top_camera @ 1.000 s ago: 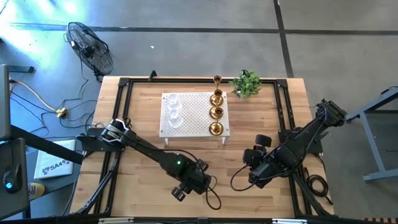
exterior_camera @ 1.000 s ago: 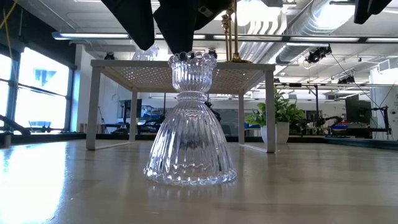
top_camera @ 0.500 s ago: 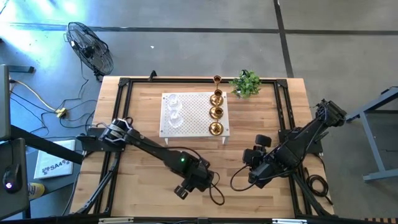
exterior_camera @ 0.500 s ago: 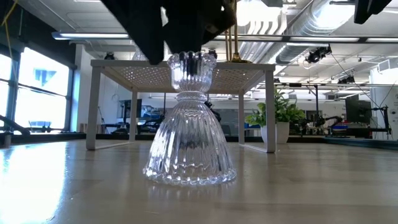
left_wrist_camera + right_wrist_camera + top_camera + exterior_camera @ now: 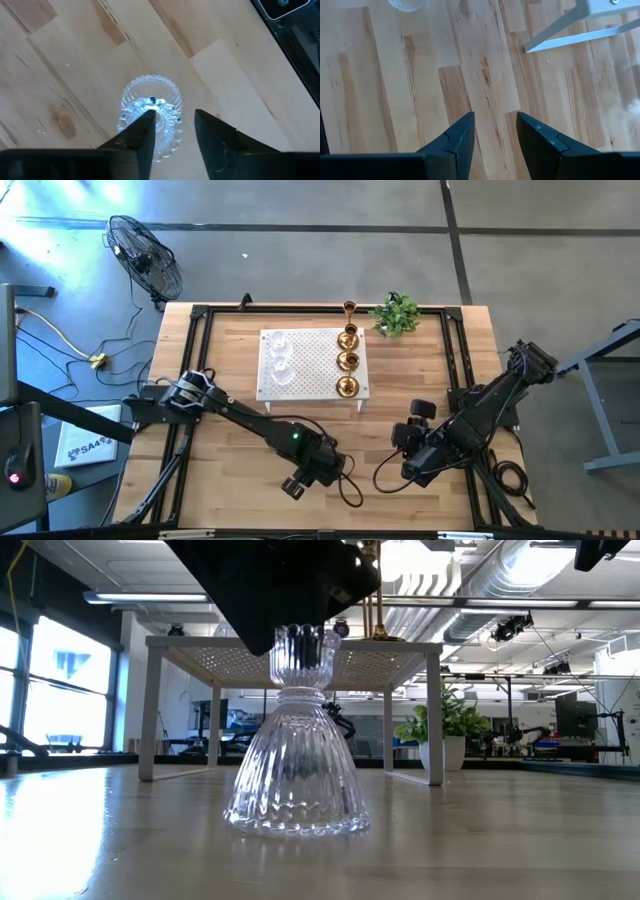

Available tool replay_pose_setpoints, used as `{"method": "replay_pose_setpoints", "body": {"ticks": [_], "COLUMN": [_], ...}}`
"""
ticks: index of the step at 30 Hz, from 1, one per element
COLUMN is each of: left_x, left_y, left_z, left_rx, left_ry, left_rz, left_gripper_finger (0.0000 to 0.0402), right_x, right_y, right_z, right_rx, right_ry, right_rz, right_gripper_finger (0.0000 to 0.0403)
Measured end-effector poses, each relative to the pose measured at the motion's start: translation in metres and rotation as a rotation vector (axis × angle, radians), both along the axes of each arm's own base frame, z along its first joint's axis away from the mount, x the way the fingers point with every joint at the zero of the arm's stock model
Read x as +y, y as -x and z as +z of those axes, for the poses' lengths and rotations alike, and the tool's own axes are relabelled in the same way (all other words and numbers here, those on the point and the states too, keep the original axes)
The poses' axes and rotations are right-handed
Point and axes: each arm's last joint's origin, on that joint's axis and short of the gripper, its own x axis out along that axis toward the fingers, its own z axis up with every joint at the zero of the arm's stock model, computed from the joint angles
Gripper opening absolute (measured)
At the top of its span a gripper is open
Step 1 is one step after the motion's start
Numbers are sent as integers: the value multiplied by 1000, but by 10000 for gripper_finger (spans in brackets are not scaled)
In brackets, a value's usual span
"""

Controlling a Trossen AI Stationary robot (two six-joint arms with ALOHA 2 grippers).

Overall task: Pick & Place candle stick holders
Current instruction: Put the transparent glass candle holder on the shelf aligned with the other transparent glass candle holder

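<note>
One clear glass candle stick holder (image 5: 297, 755) is standing upright on the wooden table (image 5: 230, 470) near the front edge, and I am holding my left gripper (image 5: 172, 131) down over its fluted top, fingers straddling the neck with a gap on one side, so I cannot tell whether they are gripping. My right gripper (image 5: 495, 131) is hovering nearby over bare wood, fingers parted and holding nothing. Farther back, the white perforated platform (image 5: 312, 360) is carrying glass and gold holders (image 5: 347, 360), with a green plant (image 5: 395, 314) beyond.
</note>
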Motion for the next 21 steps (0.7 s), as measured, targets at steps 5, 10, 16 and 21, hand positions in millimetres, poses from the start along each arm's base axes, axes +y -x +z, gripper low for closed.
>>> {"method": "replay_pose_setpoints", "body": {"ticks": [5,10,16,21], "left_x": [1,4,4,5], "left_y": [0,0,0,5], "left_z": [0,2,2,11], "left_rx": [8,-2,-3,-23], "left_ry": [-2,-16,-25,-54], "left_rz": [3,13,27,53], "left_gripper_finger": [70,25,25,16], "right_x": [2,6,12,15], "right_y": [1,3,6,9], "right_z": [0,0,0,0], "right_rx": [-5,-8,-16,-16], "right_ry": [-9,-19,-26,-27], "right_rz": [7,25,47,61], "right_gripper_finger": [137,137,137,137]}}
